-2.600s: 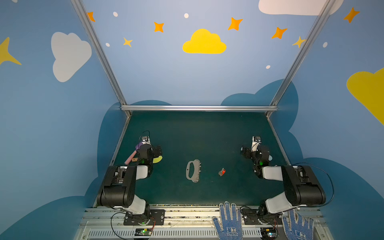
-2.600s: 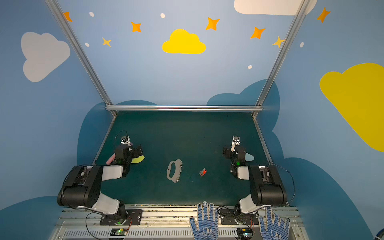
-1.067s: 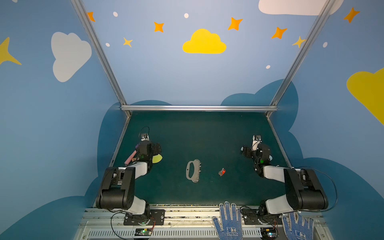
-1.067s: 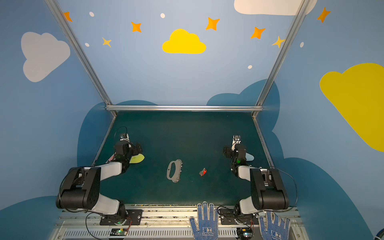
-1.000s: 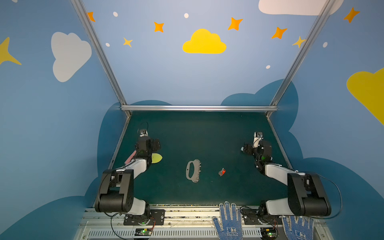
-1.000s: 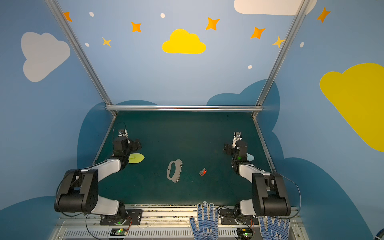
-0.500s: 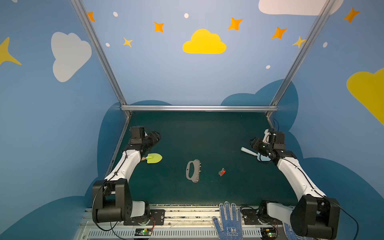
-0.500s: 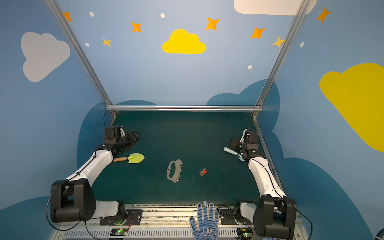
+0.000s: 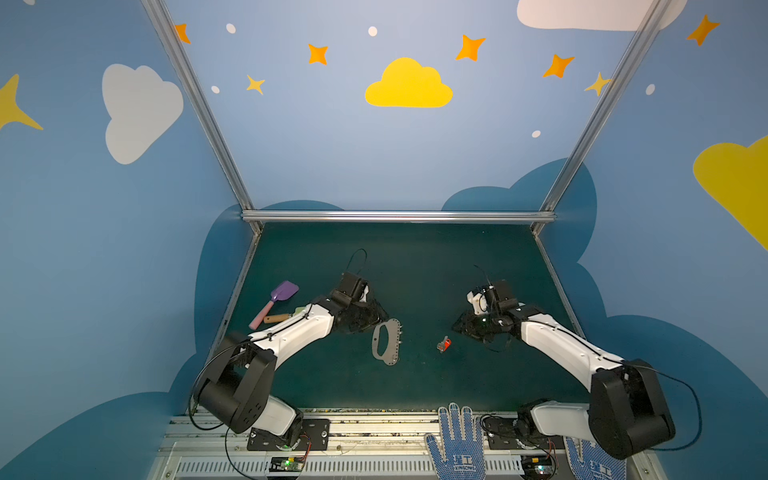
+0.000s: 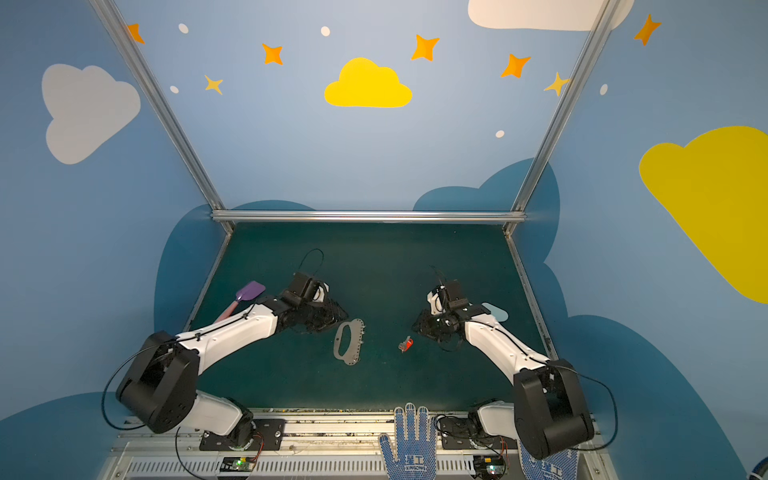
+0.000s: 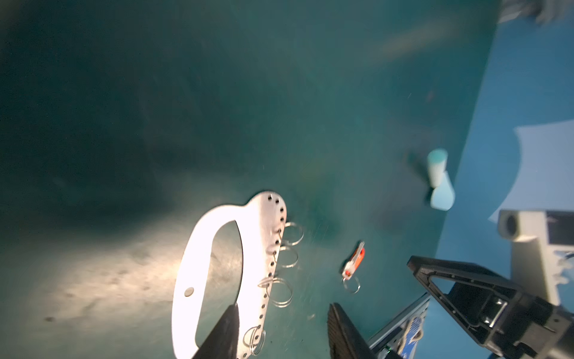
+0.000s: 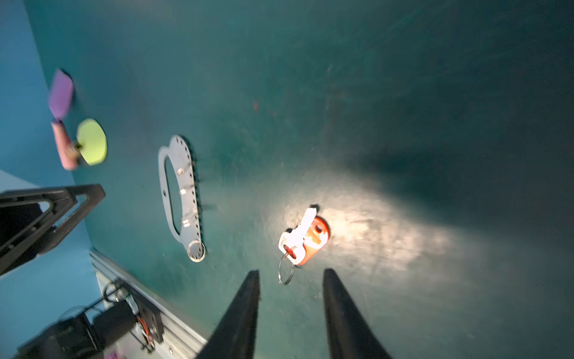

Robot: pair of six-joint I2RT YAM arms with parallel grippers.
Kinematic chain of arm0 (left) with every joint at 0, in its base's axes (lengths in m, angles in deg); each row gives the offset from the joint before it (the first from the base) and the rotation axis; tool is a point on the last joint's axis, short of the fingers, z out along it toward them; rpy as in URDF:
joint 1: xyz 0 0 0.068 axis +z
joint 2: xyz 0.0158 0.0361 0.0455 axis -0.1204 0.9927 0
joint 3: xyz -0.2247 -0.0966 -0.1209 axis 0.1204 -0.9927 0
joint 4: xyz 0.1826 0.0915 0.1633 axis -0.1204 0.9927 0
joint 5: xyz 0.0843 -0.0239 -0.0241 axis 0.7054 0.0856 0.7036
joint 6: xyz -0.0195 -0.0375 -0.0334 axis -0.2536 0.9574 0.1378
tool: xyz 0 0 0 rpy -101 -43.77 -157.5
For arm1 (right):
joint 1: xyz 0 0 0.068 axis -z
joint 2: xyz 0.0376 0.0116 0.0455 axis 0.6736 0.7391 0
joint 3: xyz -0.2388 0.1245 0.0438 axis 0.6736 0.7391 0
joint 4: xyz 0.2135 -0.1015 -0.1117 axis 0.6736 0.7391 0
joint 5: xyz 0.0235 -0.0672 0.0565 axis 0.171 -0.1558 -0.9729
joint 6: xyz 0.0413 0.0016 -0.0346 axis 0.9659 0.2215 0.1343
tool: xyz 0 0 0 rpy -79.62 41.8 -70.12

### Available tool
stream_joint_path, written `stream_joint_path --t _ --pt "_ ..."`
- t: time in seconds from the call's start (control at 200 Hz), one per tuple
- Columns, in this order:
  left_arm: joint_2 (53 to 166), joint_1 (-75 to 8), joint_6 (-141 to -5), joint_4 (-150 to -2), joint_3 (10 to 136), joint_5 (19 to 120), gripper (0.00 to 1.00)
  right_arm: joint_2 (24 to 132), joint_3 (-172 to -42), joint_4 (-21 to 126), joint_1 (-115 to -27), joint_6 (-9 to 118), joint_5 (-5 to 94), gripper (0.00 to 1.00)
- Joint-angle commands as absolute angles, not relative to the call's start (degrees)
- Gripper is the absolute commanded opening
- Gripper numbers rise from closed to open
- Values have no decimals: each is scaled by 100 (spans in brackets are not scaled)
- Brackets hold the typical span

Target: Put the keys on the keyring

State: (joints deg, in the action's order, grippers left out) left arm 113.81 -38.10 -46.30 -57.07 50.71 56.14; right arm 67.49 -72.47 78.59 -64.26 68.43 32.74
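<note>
- Right hand (image 12: 292,271) hangs low over the green worktop (image 9: 415,266), its two fingers apart and empty. The keys (image 12: 302,236) lie just ahead of the tips, with the bunch's loose split ring nearest.
- Left hand (image 11: 284,306) is likewise spread, with nothing between its fingers. One finger overlaps the keyring (image 11: 194,258) beside its long slot and the other stands past the holed edge. Whether either finger touches the plate cannot be told.
- That straddle looks meant to pinch the holed edge and steady the plate.
- The keyring lies flat near the middle of the worktop, with several wire rings already hanging from its holes.
- The keys lie flat between the keyring and the right hand, apart from both and not yet threaded.
- Each arm seems to take the thing on its own side, one to hold and one to bring.
- A purple shovel (image 9: 279,298) and a pale blue one (image 10: 494,311) lie off at the sides, clear of both reaches.
- The bunch is thin, so a pinch may skid.
</note>
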Motion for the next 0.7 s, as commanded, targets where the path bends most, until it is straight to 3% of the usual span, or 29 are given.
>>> stream_joint_path --t 0.0,0.195,0.31,0.471,0.696 --pt "11686 -4109 -4502 -5659 5273 5723 49 7132 -7331 7708 -6687 6959 3122 31" --pt "12051 -4513 -4564 -5355 5647 5815 49 7756 -7598 7772 -7144 7064 3244 31" --pt "12138 -4691 -4562 -5295 5735 5860 49 7792 -7569 7548 -7256 7169 2921 22" --pt "12260 -4839 -4567 -5271 5835 5871 49 7819 -7513 7326 -7284 7328 2696 25" --pt "12682 -5116 -4902 -4731 6487 5904 50 6787 -7316 7806 -6992 7371 3587 31"
